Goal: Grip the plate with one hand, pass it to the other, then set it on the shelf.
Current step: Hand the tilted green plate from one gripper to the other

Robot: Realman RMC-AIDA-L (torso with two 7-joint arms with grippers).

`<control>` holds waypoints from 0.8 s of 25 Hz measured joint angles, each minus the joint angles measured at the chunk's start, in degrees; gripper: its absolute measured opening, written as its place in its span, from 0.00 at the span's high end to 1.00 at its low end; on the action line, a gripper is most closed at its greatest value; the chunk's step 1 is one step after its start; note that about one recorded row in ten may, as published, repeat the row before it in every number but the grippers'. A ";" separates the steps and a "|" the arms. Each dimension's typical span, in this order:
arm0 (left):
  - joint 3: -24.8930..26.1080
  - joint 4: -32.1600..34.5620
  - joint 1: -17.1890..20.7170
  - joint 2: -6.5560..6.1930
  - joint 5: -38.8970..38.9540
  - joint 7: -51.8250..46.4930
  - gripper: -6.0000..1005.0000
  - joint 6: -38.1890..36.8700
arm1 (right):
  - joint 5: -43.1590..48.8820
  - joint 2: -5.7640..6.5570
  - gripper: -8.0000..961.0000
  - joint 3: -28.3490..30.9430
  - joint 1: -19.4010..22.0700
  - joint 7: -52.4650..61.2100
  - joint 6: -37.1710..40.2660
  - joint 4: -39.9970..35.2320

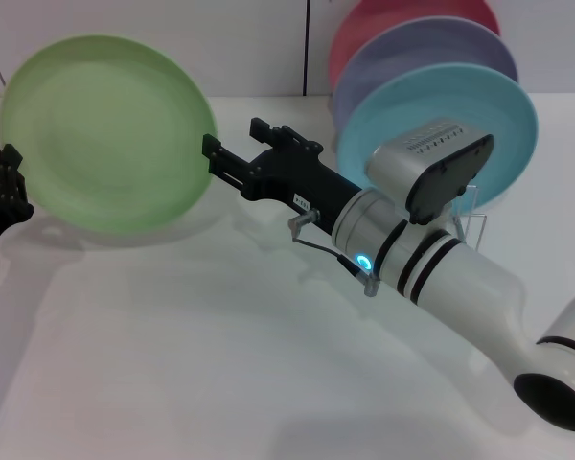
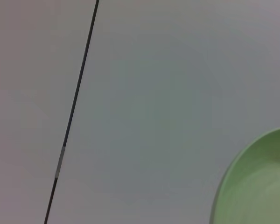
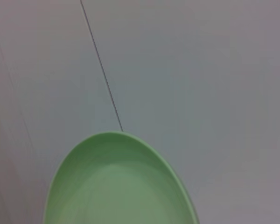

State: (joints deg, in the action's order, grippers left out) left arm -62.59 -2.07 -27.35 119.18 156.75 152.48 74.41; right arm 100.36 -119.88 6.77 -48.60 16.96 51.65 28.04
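Your light-green plate (image 1: 105, 129) hangs upright over the white table (image 1: 220, 364), right gripper (image 1: 211, 158) open at its edge, left gripper (image 1: 5, 187) at the opposite edge, fingers unclear. Behind your right arm, the rack (image 1: 474, 216) holds a turquoise plate (image 1: 503, 120). No legible writing.

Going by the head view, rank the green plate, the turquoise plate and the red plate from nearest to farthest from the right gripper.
From the right gripper:
1. Green plate, at its fingertips, to the left.
2. Turquoise plate, right, front of the rack.
3. Red plate, right, at the back.
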 joint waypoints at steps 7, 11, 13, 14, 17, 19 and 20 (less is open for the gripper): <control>-0.13 -0.22 -0.20 0.00 -0.35 0.01 0.95 0.20 | 0.00 0.00 0.24 0.81 -0.43 -0.04 -0.63 -0.09; -0.46 -0.22 -0.28 0.00 -0.52 0.01 0.95 0.29 | 0.00 0.00 0.24 1.44 -0.70 -0.07 -1.45 -0.25; -0.50 -0.22 -0.30 0.00 -0.88 0.01 0.95 0.36 | 0.00 0.00 0.24 1.45 -0.78 -0.08 -1.51 -0.26; -0.51 -0.22 -0.32 0.00 -1.17 0.01 0.95 0.39 | 0.00 0.00 0.24 1.45 -0.86 -0.09 -1.73 -0.27; -0.50 -0.22 -0.45 0.00 -1.79 0.02 0.95 0.40 | 0.00 0.00 0.24 1.50 -1.10 -0.09 -2.65 -0.27; -0.48 -0.22 -0.51 0.00 -1.99 0.06 0.95 0.40 | 0.01 0.00 0.24 1.53 -1.19 -0.09 -2.99 -0.27; -0.48 -0.22 -0.51 0.00 -2.00 0.07 0.95 0.40 | 0.01 0.00 0.24 1.55 -1.20 -0.09 -3.04 -0.27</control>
State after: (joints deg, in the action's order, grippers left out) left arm -63.07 -2.29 -27.86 119.18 154.74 152.55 74.81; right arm 100.37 -119.88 8.32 -49.80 16.87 48.61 27.77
